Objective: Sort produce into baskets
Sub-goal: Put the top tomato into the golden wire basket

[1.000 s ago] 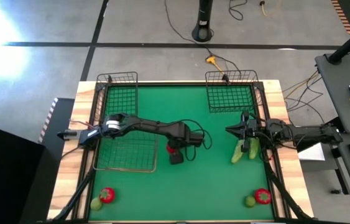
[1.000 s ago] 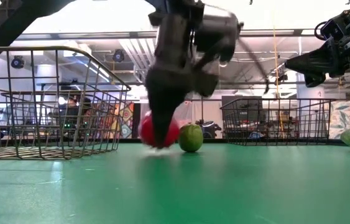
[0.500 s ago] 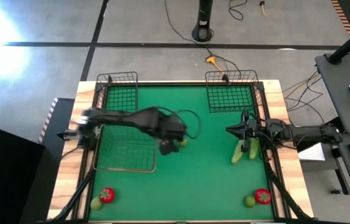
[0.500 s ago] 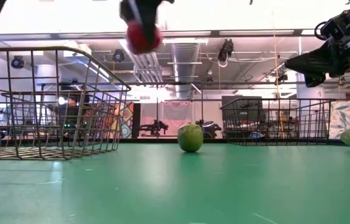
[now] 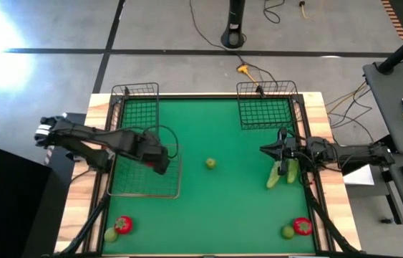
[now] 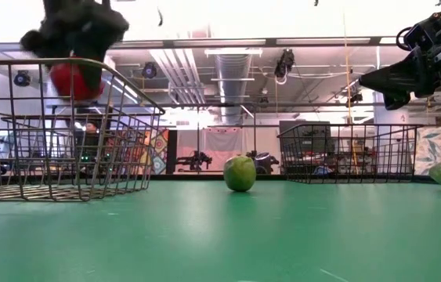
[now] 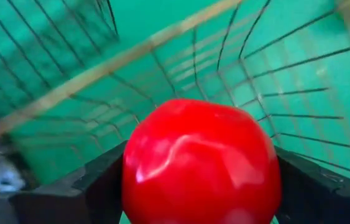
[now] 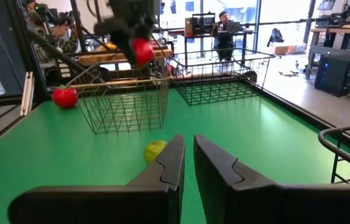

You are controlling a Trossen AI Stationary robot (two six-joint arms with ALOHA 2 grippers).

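My left gripper (image 5: 157,160) holds a round red piece (image 6: 75,80) above the right part of the wide grey-wire basket (image 5: 144,185), about level with its rim in the low view. A yellow-green ball (image 5: 210,163) rests on the green mat at mid-table. My right gripper (image 5: 263,150) is shut and empty, hovering at the right beside two green cucumbers (image 5: 281,173) that lie on the mat. It also shows in the right wrist view (image 8: 187,163). My left gripper pinches the red piece by its two opposite round sides (image 7: 138,168) between its two fingers (image 7: 94,186). The fingers come from above, pointing down. The piece is lifted clear, hanging over the basket's wire floor (image 7: 286,93).
Two small dark baskets (image 5: 135,107) (image 5: 267,109) stand at the far edge. A red piece (image 5: 123,224) and a yellow-green ball (image 5: 110,234) lie near left; another red piece (image 5: 302,226) and ball (image 5: 287,231) lie near right. People show in the room beyond.
My left gripper has lifted the red piece off the mat at mid-table, beside the yellow-green ball, and carried it up and toward the table's left edge, over the grey-wire basket. The yellow-green ball has stayed in place.
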